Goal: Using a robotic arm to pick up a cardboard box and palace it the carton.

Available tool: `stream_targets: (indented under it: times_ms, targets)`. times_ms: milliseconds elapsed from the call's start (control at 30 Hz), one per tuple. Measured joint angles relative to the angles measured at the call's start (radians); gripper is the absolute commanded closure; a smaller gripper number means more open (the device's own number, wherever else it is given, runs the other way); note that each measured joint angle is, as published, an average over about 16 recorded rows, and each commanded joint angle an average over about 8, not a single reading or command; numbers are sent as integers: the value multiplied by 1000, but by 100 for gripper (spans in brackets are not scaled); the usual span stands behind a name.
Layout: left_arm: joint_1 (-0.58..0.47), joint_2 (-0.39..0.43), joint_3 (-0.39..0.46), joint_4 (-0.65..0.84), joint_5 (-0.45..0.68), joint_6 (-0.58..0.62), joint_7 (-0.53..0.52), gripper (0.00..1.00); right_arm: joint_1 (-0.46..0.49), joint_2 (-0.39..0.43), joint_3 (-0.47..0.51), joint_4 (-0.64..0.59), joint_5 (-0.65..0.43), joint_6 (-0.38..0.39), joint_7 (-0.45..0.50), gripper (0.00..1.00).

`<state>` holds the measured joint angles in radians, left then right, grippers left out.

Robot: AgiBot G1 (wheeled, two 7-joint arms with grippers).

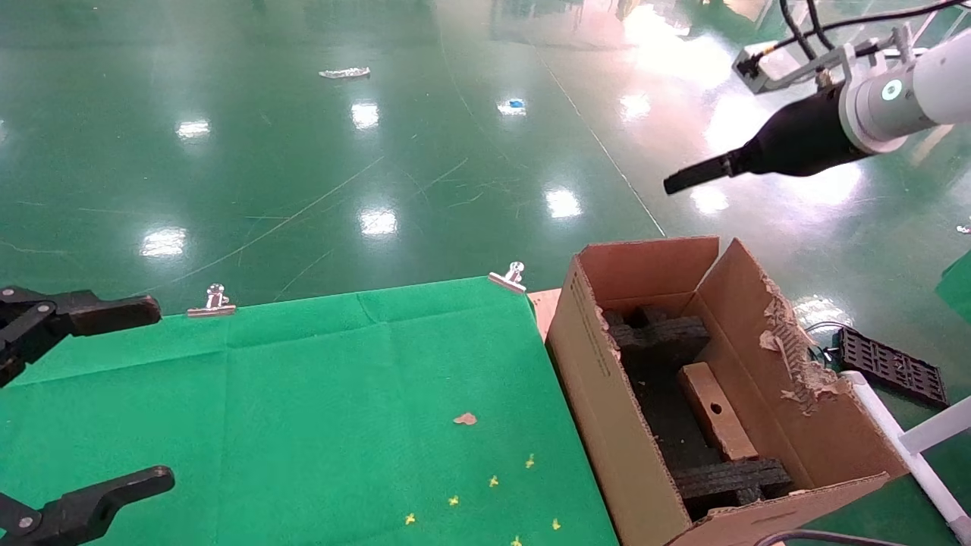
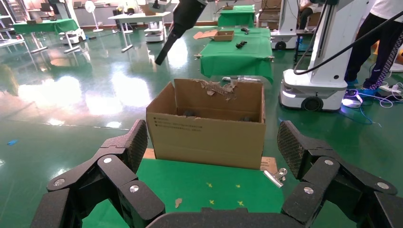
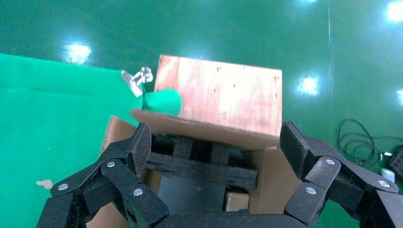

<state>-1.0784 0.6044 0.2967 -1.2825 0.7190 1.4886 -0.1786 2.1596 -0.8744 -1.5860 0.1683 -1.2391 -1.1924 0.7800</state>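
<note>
Task apparently done: cardboard box lying inside carton, between black foam inserts. Robotic arm raised above carton, right gripper spread wide, holding nothing. Left gripper parked over green cloth table, likewise wide open, empty. Glossy green floor beyond; metal clips on the cloth's far edge.
</note>
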Motion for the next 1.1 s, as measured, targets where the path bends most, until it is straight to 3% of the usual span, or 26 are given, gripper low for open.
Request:
stream_targets:
  times_ms: [267,1100]
  targets:
    - [0,0,0,1,0,0,0,0,-89,28,125,110,55,-19,-59,0]
    - [-1,0,2,1,-1,0,1,0,-554,138,676,579,266,-152,-307,0]
